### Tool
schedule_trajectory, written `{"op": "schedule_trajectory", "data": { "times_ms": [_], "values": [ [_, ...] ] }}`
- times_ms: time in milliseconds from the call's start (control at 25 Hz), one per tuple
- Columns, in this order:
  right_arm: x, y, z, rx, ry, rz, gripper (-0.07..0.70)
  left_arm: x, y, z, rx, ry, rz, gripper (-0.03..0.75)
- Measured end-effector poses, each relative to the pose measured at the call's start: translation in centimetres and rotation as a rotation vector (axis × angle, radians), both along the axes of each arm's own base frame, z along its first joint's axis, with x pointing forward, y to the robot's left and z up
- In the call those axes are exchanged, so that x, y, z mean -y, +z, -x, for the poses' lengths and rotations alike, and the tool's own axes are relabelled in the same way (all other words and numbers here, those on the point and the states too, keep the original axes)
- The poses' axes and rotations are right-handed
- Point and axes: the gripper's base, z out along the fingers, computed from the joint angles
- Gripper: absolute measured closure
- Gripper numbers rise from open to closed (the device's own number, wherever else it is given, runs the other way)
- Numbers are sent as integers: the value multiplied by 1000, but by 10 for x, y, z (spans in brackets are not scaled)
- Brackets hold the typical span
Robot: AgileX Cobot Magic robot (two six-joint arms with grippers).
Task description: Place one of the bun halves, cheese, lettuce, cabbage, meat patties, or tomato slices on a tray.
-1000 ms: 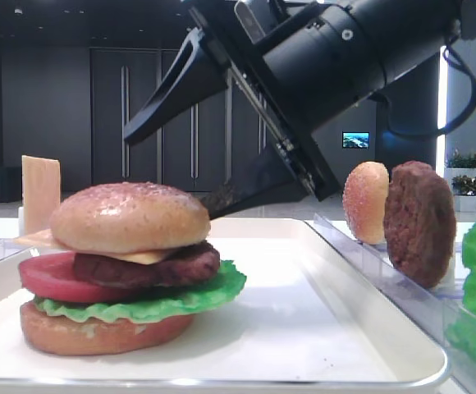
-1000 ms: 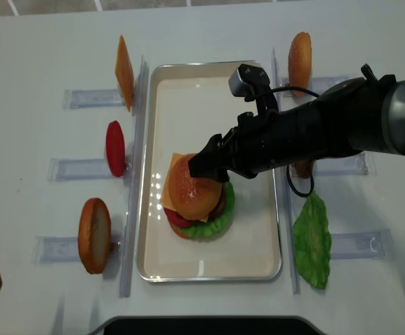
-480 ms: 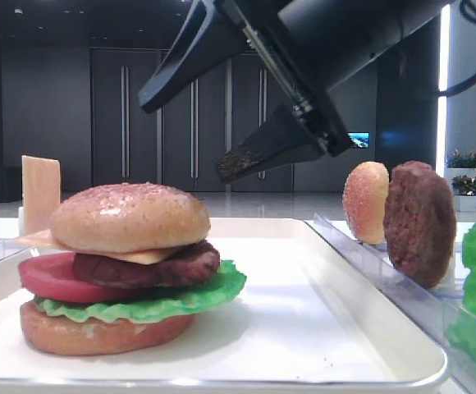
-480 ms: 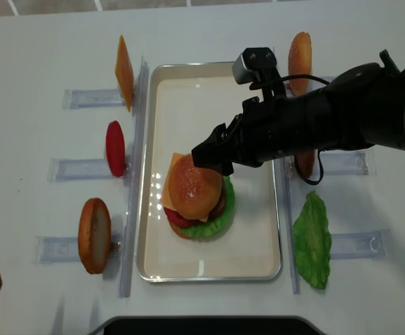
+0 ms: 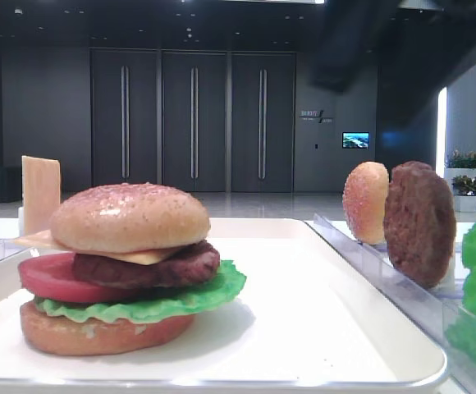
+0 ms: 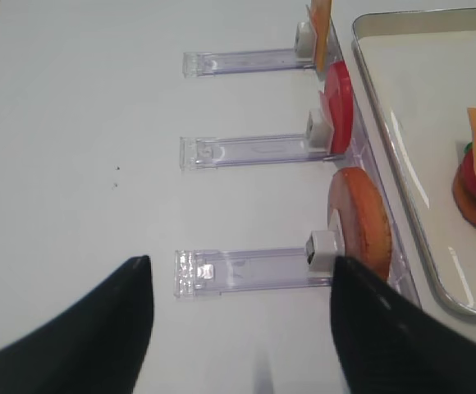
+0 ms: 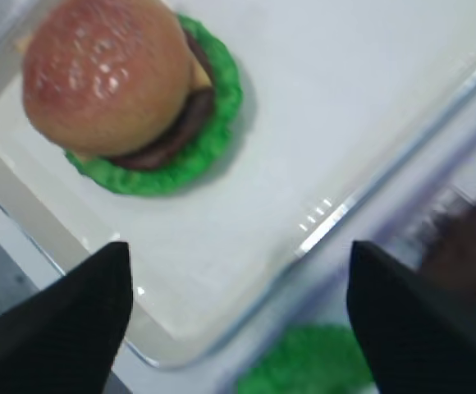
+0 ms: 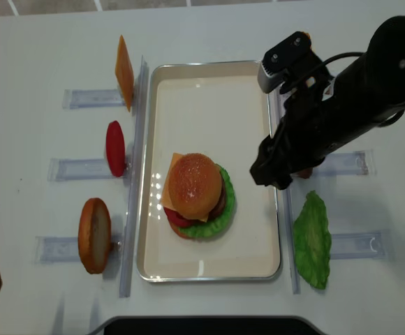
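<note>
A stacked burger stands on the white tray [image 8: 209, 105], topped by a speckled bun half [image 8: 195, 185] over cheese, meat patty, tomato slice, lettuce [image 8: 225, 206] and a bottom bun. My right gripper [image 8: 269, 171] hangs above the tray's right rim, to the right of the burger. In the right wrist view the gripper [image 7: 238, 246] is open and empty, with the bun half [image 7: 107, 78] ahead of it. My left gripper [image 6: 240, 260] is open and empty over bare table beside a clear rack. No cabbage is in view.
Clear racks flank the tray. Those on the left hold a cheese slice [image 8: 123, 72], a tomato slice [image 8: 115, 148] and a bun half [image 8: 94, 235]. On the right stand a bun [image 5: 365, 202], a meat patty [image 5: 419, 222] and a lettuce leaf [image 8: 312, 241].
My right gripper has lifted and drawn back to the right, away from the burger's top bun, and is now a dark blur at the top right of the low side view. The burger has not moved.
</note>
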Motion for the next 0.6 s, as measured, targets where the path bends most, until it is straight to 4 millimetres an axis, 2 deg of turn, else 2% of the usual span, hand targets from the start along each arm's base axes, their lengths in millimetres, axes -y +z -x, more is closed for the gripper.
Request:
{"op": "schedule_trajectory", "data": {
  "times_ms": [120,280,440,600],
  "values": [
    [24,18,4,-42,-75,154,136,0,0,0,0,0,0,199],
    [75,30,-3,-114,-302,273,169,0,0,0,0,0,0,199],
    [133,43,-6,-112,-546,279,197,0,0,0,0,0,0,199],
    [179,64,10,-42,-747,262,209,0,0,0,0,0,0,198]
  ]
}}
